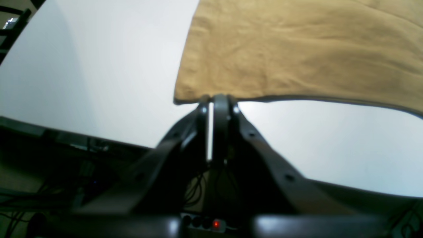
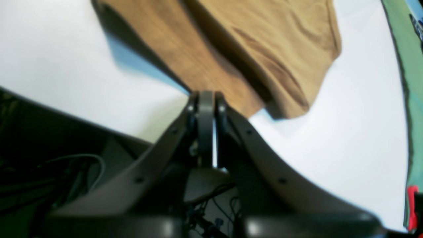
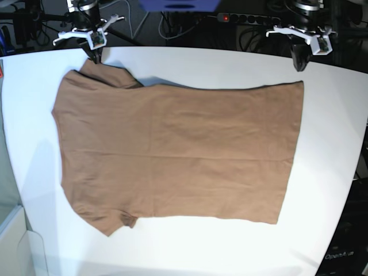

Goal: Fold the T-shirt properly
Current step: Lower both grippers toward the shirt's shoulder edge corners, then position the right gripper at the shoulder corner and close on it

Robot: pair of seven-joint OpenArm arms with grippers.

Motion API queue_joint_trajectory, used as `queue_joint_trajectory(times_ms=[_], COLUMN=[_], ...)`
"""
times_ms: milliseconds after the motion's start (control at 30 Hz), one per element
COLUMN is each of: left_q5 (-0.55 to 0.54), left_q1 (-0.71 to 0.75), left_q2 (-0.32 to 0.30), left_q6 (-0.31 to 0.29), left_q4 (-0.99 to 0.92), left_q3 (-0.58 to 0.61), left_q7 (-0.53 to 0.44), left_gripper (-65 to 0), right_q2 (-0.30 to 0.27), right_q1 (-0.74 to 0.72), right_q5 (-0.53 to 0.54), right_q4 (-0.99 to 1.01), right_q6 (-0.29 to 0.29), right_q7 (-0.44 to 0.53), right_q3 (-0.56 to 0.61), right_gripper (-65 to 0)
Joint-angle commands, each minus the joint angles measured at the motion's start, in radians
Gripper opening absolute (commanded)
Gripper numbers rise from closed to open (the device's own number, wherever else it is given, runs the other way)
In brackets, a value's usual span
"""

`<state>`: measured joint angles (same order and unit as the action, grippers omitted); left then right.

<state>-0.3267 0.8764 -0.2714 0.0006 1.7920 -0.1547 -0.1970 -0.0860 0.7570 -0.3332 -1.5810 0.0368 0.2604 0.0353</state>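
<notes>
Here, early in the fold: shirt (image 3: 172, 152) spread flat across the white table (image 3: 322, 172), lying sideways in the base view, sleeves toward that view's left, hem toward its right. No crease laid yet, by the look of it.

Left gripper (image 1: 216, 99) pinched shut above the far hem corner, jaws closed on nothing. Right gripper (image 2: 206, 96) likewise shut, at the far sleeve or shoulder edge, cloth there bunched, throwing a shadow on the table. Hard to say from the blurred right wrist view how much fabric, if any, sits between those jaws.

Next move, as a judgement: grip both far corners, raise them together and carry the far long edge over toward the near one, halving the shirt lengthwise. Calls for matched height and pace on both sides, so the cloth stays taut between grips and lands edge on edge. Risk of the sleeve slipping out, or of the near sleeve (image 3: 118, 221) curling under.

Soft tan-brown cotton, matte, plain, faintly rippled with shallow wrinkles. Hem straight and stitched; sleeves short and stubby. Limp stuff, sure to sag in the middle once lifted. Table smooth, pale, slightly glossy.
</notes>
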Motion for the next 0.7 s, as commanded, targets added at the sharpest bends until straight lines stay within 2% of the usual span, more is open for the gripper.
queue_joint_trajectory(times_ms=[0,133,400,500,600,667], left_q5=[-0.001,-0.001,-0.001,-0.001,-0.001,-0.001], left_q1=[0.011,0.011,0.01,0.008,0.008,0.008], left_q2=[-0.006,-0.006,-0.006,-0.006,-0.006,-0.006], left_q6=[-0.001,-0.001,-0.001,-0.001,-0.001,-0.001], left_q4=[0.03,0.036,0.029,0.025,0.025,0.025], left_q3=[-0.004,-0.004,-0.004,-0.004,-0.004,-0.004], left_q7=[-0.029,-0.029,-0.029,-0.029,-0.029,-0.029], left_gripper=[-63.8,-63.8,-63.8,-63.8,-63.8,-63.8], right_q2=[-0.007,-0.002,0.002,0.05,0.062,0.067], right_q1=[0.014,0.014,0.063,0.088,0.121,0.129], right_q5=[0.001,-0.048,-0.05,-0.048,-0.048,-0.036], right_q4=[-0.023,-0.028,-0.074,-0.135,-0.192,-0.227], right_q6=[0.008,0.01,0.012,0.008,0.005,0.005], right_q7=[0.021,0.021,0.03,0.067,0.121,0.122], right_q3=[-0.002,-0.002,-0.028,-0.059,-0.059,-0.054], right_gripper=[-64.6,-65.0,-64.9,-65.0,-64.7,-62.4])
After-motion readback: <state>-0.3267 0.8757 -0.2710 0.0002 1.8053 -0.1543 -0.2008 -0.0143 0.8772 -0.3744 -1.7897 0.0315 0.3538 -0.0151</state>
